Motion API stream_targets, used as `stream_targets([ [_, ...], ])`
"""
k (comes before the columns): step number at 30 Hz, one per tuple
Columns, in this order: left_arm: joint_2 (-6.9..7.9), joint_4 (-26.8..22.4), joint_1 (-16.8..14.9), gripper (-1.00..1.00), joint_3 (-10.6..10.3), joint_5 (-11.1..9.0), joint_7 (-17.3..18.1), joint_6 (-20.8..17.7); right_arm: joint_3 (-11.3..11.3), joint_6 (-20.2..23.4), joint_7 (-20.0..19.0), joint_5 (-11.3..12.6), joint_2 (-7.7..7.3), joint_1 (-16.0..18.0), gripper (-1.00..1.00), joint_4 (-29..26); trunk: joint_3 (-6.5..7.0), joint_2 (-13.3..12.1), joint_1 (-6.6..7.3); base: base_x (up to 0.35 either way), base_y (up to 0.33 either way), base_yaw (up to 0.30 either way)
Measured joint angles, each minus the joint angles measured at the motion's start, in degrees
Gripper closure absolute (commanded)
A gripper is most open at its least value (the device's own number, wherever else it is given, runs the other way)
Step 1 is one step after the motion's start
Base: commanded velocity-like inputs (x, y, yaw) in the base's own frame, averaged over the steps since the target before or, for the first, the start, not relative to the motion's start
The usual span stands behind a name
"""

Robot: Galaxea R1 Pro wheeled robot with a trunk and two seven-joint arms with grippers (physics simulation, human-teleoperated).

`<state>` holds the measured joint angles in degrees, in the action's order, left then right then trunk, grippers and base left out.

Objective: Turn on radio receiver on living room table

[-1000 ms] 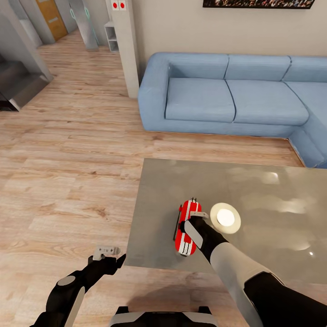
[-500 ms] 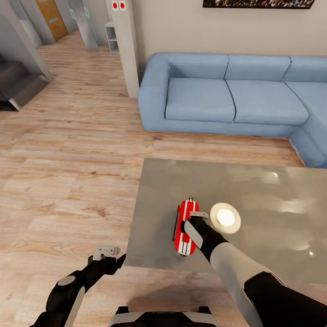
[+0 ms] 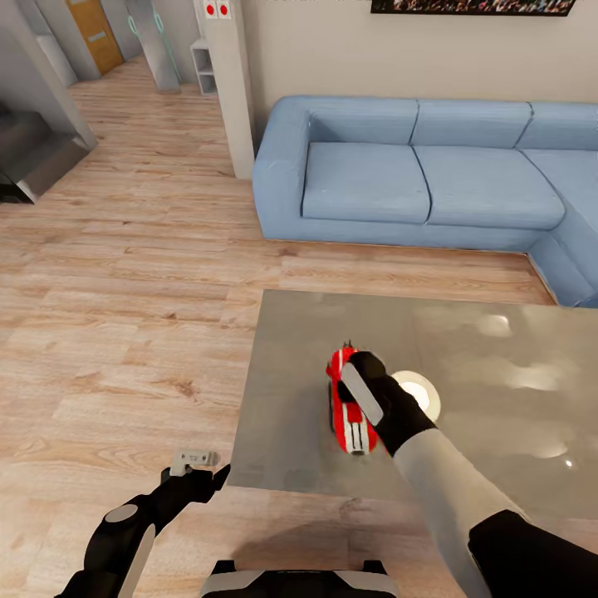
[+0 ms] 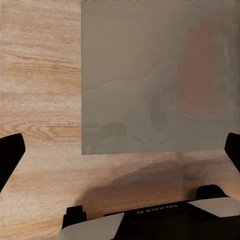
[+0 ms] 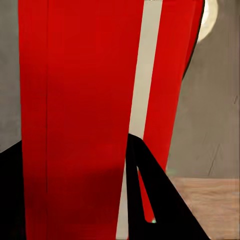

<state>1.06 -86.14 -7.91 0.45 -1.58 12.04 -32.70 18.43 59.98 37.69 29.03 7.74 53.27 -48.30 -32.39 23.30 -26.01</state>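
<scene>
Light wood plank floor (image 3: 124,332) of a living room, beige wall behind, glossy grey rectangular coffee table (image 3: 465,332) at lower right of the head view. Just above that reflective top, near its left front part, held in the right gripper: small flat red radio receiver with white stripes along its edge (image 3: 345,419), pointing lengthwise away from the robot, short black antenna stub at the far end. Directly over the receiver's far half, the right gripper (image 3: 359,389) on its black wrist and white forearm, covering part of the red casing. In the right wrist view, red casing (image 5: 80,115) very close up with one white stripe, dark finger (image 5: 155,200) lying across its lower part; fingers closed on the casing. Just to the right of the receiver, partly hidden by the wrist, a round pale disc (image 3: 422,389) on the tabletop.

Off the table's left front corner, low over the floor, the left gripper (image 3: 198,459) on its black arm, holding nothing. In the left wrist view, black fingertips (image 4: 10,155) at opposite edges, spread wide, with table edge (image 4: 150,100) and planks between.

Farther out: blue corner sofa (image 3: 415,178) against the wall, dark-framed crowd picture (image 3: 473,7) above it, grey pillar (image 3: 237,91) at the sofa's left, hallway with an orange door (image 3: 95,33) beyond.
</scene>
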Motion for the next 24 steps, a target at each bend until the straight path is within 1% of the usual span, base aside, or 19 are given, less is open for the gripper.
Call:
stream_targets([
  [1,0.0,0.0,0.0,-1.0,0.0,0.0,0.0,0.0,0.0,-0.6,0.5,2.9,0.02,0.0,1.0,-5.4,0.0,0.0,0.01,0.0,0.0,0.0],
  [2,0.0,0.0,0.0,-1.0,0.0,0.0,0.0,0.0,0.0,-0.7,0.8,3.0,0.02,0.0,1.0,-12.2,0.0,0.0,0.0,0.0,0.0,0.0],
  [4,0.0,0.0,0.0,-1.0,0.0,0.0,0.0,0.0,-0.1,0.0,1.4,0.2,-0.01,0.0,1.0,-29.6,0.0,0.0,0.0,0.0,0.0,0.0],
  [5,0.0,0.0,0.0,-1.0,0.0,0.0,0.0,0.0,-0.1,-0.2,1.6,0.3,0.0,0.0,1.0,-39.5,0.01,0.0,0.0,0.0,0.0,0.0],
  [6,0.0,0.0,0.0,-1.0,0.0,0.0,0.0,0.0,-0.1,-0.4,1.6,0.4,0.01,0.0,1.0,-46.5,0.01,0.0,0.02,0.0,0.0,0.0],
  [7,0.0,0.0,0.0,-1.0,0.0,0.0,0.0,0.0,-0.1,-0.1,1.7,0.3,0.0,0.0,1.0,-50.2,0.01,0.0,0.02,0.0,0.0,0.0],
  [8,0.0,0.0,0.0,-1.0,0.0,0.0,0.0,0.0,-0.1,0.0,1.7,0.0,0.0,0.0,1.0,-50.3,0.01,0.0,0.02,0.0,0.0,0.0],
  [9,0.0,0.0,0.0,-1.0,0.0,0.0,0.0,0.0,-0.1,0.0,1.7,-0.1,0.0,0.0,1.0,-46.7,0.01,0.0,0.02,0.0,0.0,0.0],
  [10,0.0,0.0,0.0,-1.0,0.0,0.0,0.0,0.0,-0.2,0.0,1.8,0.4,-0.02,0.0,1.0,-40.7,0.0,0.0,0.0,0.0,0.0,0.0],
  [11,0.0,0.0,0.0,-1.0,0.0,0.0,0.0,0.0,-0.1,-0.1,1.8,1.5,-0.03,0.0,1.0,-36.2,0.0,0.0,0.0,0.0,0.0,0.0],
  [12,0.0,0.0,0.0,-1.0,0.0,0.0,0.0,0.0,-0.1,-0.2,1.7,2.1,-0.05,0.0,1.0,-33.3,0.0,0.0,0.0,0.0,0.0,0.0],
  [13,0.0,0.0,0.0,-1.0,0.0,0.0,0.0,0.0,-0.1,-0.1,1.8,1.7,-0.07,0.0,1.0,-32.2,0.0,0.0,0.0,0.0,0.0,0.0],
  [14,0.0,0.0,0.0,-1.0,0.0,0.0,0.0,0.0,-0.1,0.0,1.8,1.1,-0.11,0.0,1.0,-32.8,0.0,0.0,0.0,0.0,0.0,0.0],
  [15,0.02,0.0,0.0,-1.0,0.0,0.0,0.0,0.0,-0.2,0.0,1.8,0.8,-0.14,0.0,1.0,-35.2,0.0,0.0,0.0,0.0,0.0,0.0],
  [17,0.05,0.0,0.0,-1.0,0.0,0.0,0.1,0.0,-0.1,-0.4,1.7,1.1,-0.2,0.0,1.0,-42.6,0.01,0.0,0.03,0.0,0.0,0.0],
  [18,0.06,0.0,0.0,-1.0,0.0,0.0,0.1,0.0,-0.1,-0.1,1.8,0.3,-0.24,0.0,1.0,-42.7,0.01,0.0,0.02,0.0,0.0,0.0],
  [19,0.07,0.0,0.0,-1.0,0.0,0.0,0.1,0.0,-0.1,0.0,1.8,0.2,-0.3,0.0,1.0,-41.2,0.0,0.0,0.0,0.0,0.0,0.0],
  [21,0.07,0.0,0.0,-1.0,0.0,-0.1,0.1,-0.1,0.0,-0.3,1.8,1.7,-0.3,0.0,1.0,-41.6,0.0,0.0,0.01,0.0,0.0,0.0],
  [24,0.08,-0.1,0.0,-1.0,0.0,-0.1,0.1,-0.1,-0.1,0.0,1.8,0.6,-0.44,0.0,1.0,-41.6,0.0,0.0,0.01,0.0,0.0,0.0],
])
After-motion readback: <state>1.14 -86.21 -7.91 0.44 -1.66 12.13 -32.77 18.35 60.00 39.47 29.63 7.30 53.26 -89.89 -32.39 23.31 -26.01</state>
